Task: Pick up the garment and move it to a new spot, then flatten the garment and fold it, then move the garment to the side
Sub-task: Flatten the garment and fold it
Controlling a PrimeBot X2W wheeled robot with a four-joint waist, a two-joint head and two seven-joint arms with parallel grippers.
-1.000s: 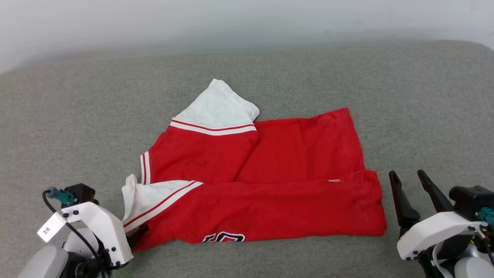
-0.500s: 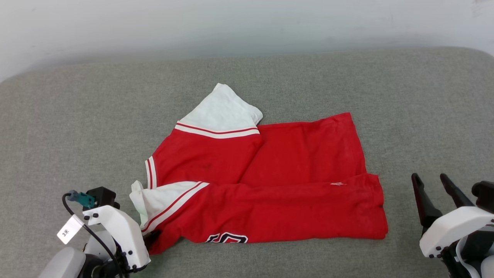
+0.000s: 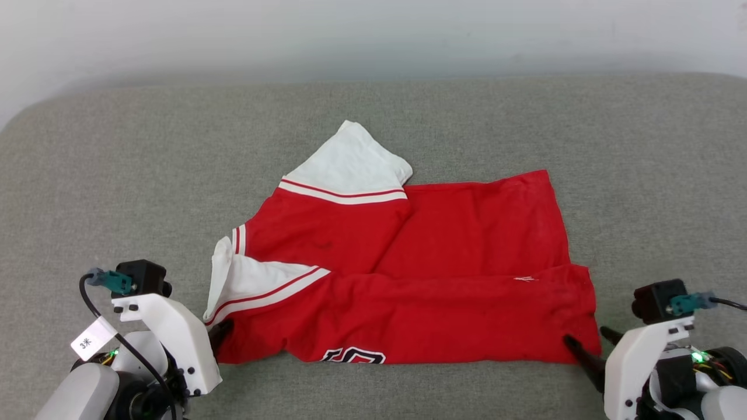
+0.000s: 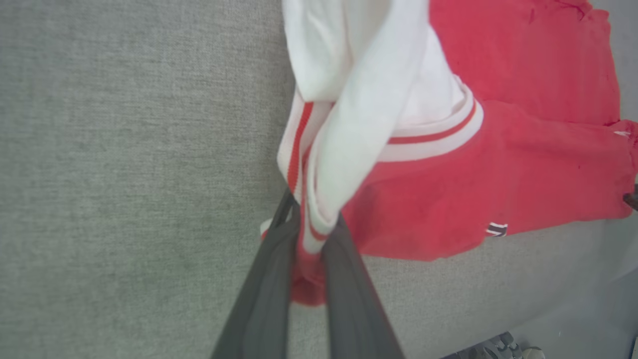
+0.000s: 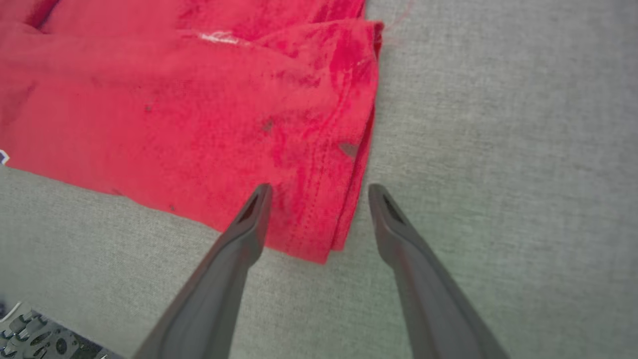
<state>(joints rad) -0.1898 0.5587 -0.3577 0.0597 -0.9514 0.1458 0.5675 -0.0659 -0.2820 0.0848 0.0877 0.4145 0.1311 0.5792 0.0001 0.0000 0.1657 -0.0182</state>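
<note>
Change shows mostly in the right arm. In the head view the right gripper (image 3: 588, 345), which a second ago stood upright and well off the cloth, has tipped forward and down, its dark fingertips now at the near right corner of the garment (image 3: 437, 262). The left gripper (image 3: 219, 337) keeps its place on the opposite near corner. The picture as a whole has slid a little, so the cloth's small shift is the camera's doing. The garment lies half folded on the grey cushion (image 3: 117, 175), a white panel turned up at the far side.

In the left wrist view the left gripper (image 4: 313, 215) is clamped on the garment (image 4: 498, 164): white trim and a red fold are pinched between the two fingers, and the rest spreads away ahead and to the side of them.

In the right wrist view the right gripper (image 5: 320, 192) stands spread, straddling the hemmed corner of the garment (image 5: 174, 109). One finger (image 5: 239, 239) is over red cloth, the other over bare cushion just past the hem; whether either touches is not clear.

I judge this corner is about to be pinched, which would give both hands a hold for lifting or pulling the cloth taut.
</note>
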